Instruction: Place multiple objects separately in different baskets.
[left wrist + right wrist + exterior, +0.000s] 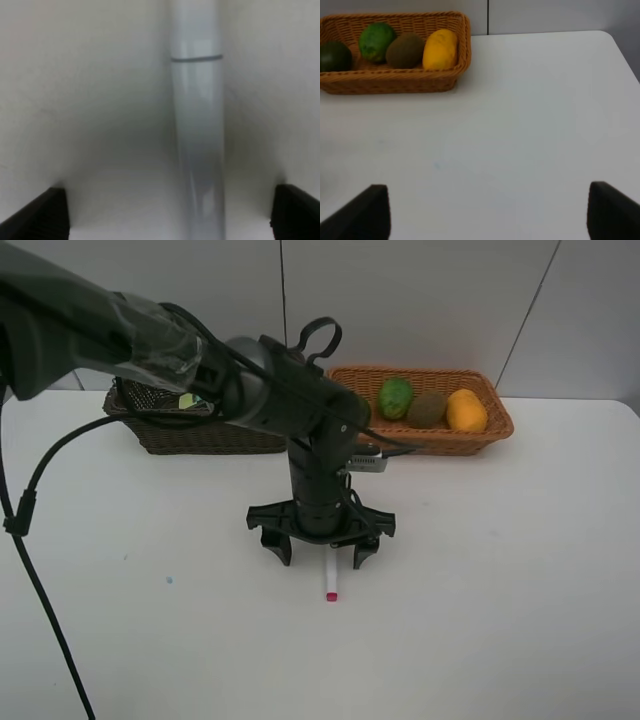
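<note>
Black left gripper [321, 549] is pointing straight down over the table, jaws spread wide, holding nothing. Black right gripper [487, 212] is hovering, jaws also wide apart.

arm [150, 350]: black, glossy plastic wrap | cable [30, 530]: black, loose | end effector [322, 552]: black, two fingers

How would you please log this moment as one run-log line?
left gripper: open, straddling marker on table | right gripper: open, empty | light basket: four fruits | dark basket: contents unclear

No legible text or labels anywhere.
</note>
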`<action>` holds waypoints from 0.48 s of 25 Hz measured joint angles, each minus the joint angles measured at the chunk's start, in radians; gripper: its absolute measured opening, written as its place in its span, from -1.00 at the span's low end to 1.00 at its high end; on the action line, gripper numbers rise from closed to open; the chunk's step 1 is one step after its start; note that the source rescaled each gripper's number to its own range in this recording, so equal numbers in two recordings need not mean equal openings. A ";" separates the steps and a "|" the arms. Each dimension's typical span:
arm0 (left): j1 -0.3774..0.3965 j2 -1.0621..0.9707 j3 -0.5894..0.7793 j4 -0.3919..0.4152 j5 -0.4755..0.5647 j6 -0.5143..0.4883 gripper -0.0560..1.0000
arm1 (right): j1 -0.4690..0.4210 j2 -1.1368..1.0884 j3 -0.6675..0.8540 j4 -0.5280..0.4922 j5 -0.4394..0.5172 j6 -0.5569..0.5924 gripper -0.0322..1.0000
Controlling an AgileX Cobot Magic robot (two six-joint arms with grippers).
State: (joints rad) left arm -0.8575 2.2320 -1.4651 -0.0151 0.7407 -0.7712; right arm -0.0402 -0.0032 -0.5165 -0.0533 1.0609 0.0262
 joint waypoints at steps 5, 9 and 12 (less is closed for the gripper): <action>0.000 0.000 0.000 -0.003 0.000 0.016 1.00 | 0.000 0.000 0.000 0.000 0.000 0.000 0.96; 0.001 0.000 0.000 -0.003 0.000 0.019 1.00 | 0.000 0.000 0.000 0.000 0.000 0.000 0.96; 0.001 0.000 0.000 -0.003 0.000 0.020 0.97 | 0.000 0.000 0.000 0.000 0.000 0.000 0.96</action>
State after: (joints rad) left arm -0.8562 2.2320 -1.4651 -0.0179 0.7407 -0.7511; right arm -0.0402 -0.0032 -0.5165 -0.0533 1.0609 0.0262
